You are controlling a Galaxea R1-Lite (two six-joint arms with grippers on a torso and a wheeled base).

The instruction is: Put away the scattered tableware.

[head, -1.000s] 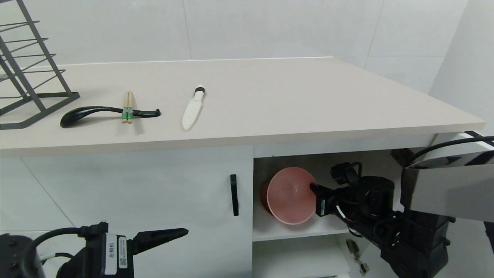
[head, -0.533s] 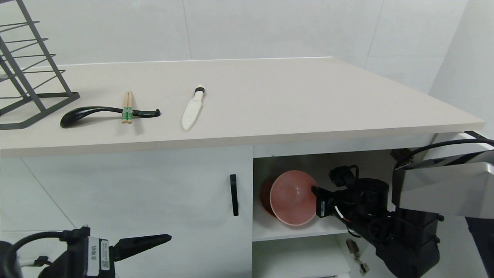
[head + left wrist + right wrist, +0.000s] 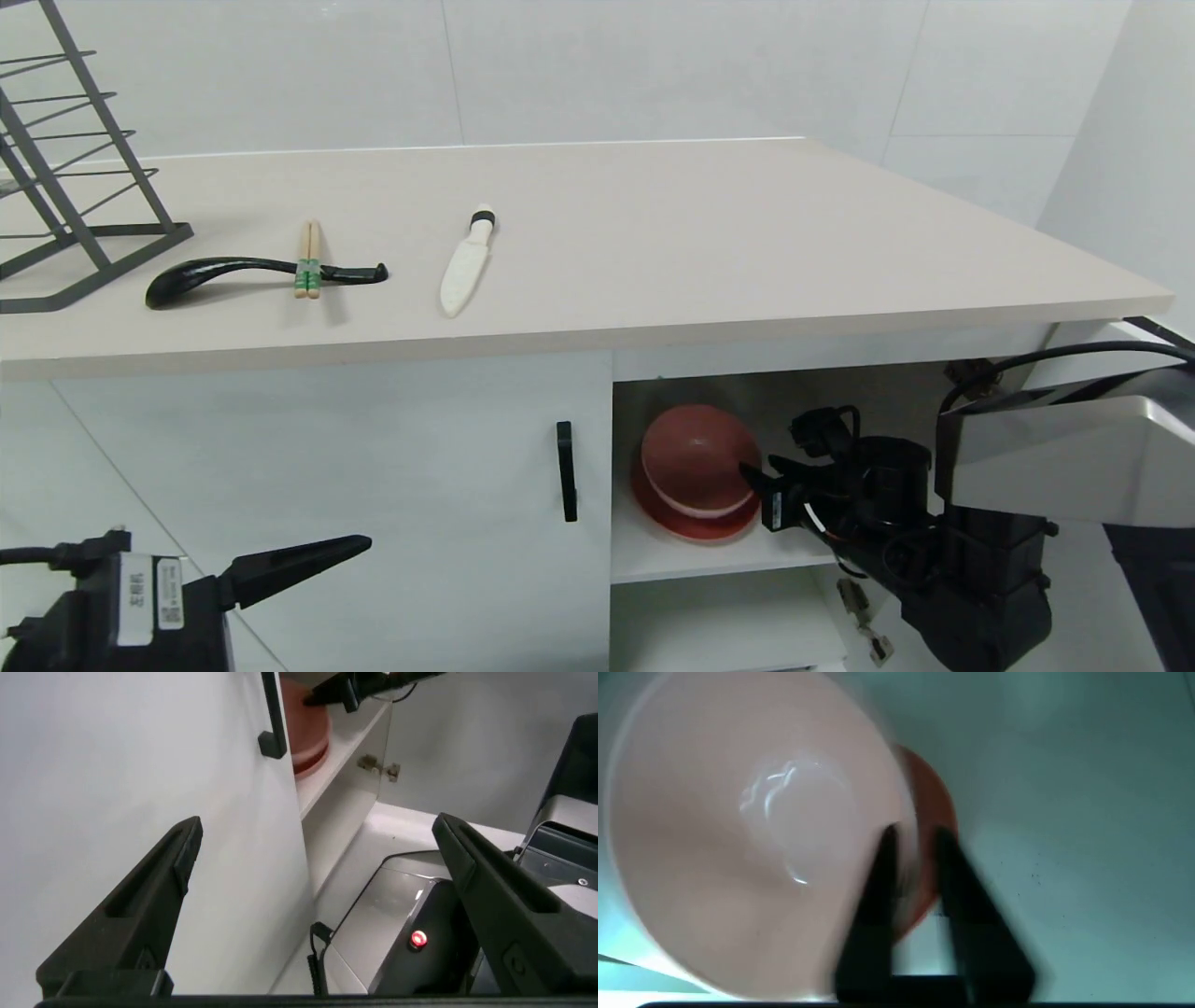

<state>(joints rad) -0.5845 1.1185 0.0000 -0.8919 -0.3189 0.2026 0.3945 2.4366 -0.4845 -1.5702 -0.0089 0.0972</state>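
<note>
In the open cupboard compartment a pink bowl [image 3: 695, 457] rests tilted on a red plate [image 3: 691, 523]. My right gripper [image 3: 752, 476] is at the bowl's right rim. In the right wrist view its fingers [image 3: 878, 896] straddle the rim of the bowl [image 3: 757, 831], opening, with the red plate [image 3: 934, 812] behind. On the countertop lie a black spoon [image 3: 215, 275], a pair of chopsticks [image 3: 308, 257] across its handle, and a cream knife [image 3: 467, 266]. My left gripper [image 3: 318, 826] hangs open and holds nothing, low in front of the closed cupboard door [image 3: 327, 448].
A dark wire rack [image 3: 65, 187] stands at the counter's far left. The closed door has a black handle [image 3: 565, 471]. Another shelf [image 3: 728, 625] lies below the plate. The counter's right half [image 3: 794, 233] is bare.
My right gripper has tipped the pink bowl from its edge down onto the red plate and moved slightly lower. My left gripper has drawn back to the left.
</note>
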